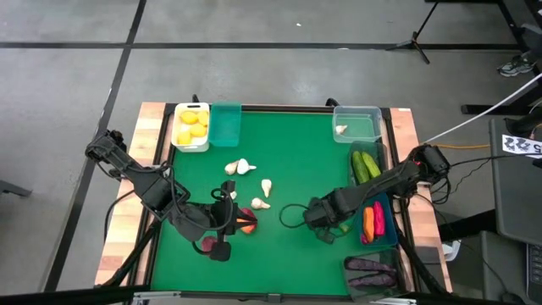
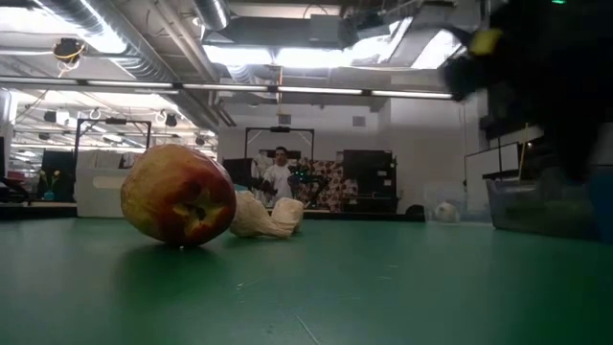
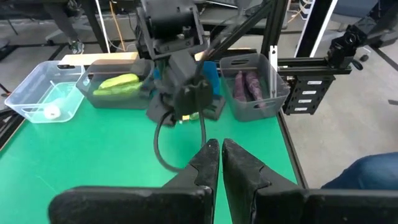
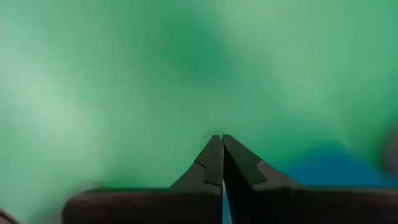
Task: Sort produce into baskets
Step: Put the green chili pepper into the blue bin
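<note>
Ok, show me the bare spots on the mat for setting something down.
Bare: the middle between the teal bin and clear bin, and the near-right corner. Crowded: around the garlic bulbs and the left gripper.

One camera looks straight down on my table (image 1: 279, 169), one skims its top, and my wrist cameras peer closely past my fingers.

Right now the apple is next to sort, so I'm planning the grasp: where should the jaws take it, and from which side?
Across the round middle of the apple, coming down from above. It lies tipped over, dimple toward the low camera, so the broad flanks are free; garlic sits close behind it.
</note>
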`<action>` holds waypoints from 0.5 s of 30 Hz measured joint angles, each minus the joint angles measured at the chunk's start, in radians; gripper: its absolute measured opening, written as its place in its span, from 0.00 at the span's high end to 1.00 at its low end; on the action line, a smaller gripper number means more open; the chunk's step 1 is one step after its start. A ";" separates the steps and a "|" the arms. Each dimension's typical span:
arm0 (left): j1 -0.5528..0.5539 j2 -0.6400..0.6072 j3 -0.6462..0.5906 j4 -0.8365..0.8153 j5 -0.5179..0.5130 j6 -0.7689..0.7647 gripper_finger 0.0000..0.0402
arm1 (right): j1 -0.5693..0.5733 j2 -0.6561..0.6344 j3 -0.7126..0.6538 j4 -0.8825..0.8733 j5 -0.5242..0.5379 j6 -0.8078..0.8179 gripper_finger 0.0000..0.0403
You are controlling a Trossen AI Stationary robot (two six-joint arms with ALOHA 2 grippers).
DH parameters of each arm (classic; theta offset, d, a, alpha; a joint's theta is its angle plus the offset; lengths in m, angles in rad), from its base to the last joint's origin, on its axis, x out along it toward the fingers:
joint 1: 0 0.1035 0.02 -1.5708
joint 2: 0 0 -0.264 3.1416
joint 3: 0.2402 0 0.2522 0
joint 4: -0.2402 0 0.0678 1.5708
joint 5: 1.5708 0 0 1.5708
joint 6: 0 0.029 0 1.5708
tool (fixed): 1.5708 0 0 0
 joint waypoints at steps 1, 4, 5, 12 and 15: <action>0.000 0.000 0.000 0.000 0.000 0.000 0.96 | 0.009 0.000 -0.006 -0.047 -0.029 0.016 1.00; 0.000 0.000 0.000 0.000 0.000 0.002 0.96 | 0.031 0.002 -0.027 -0.132 -0.078 0.051 1.00; 0.000 0.000 0.000 0.000 0.000 0.007 0.96 | 0.037 0.002 -0.034 -0.145 -0.092 0.061 1.00; -0.001 0.000 0.000 0.000 0.000 0.009 0.96 | 0.059 0.002 -0.119 -0.062 -0.162 0.113 1.00; -0.001 0.000 0.000 -0.003 0.000 0.009 0.96 | 0.060 0.002 -0.158 -0.021 -0.178 0.134 1.00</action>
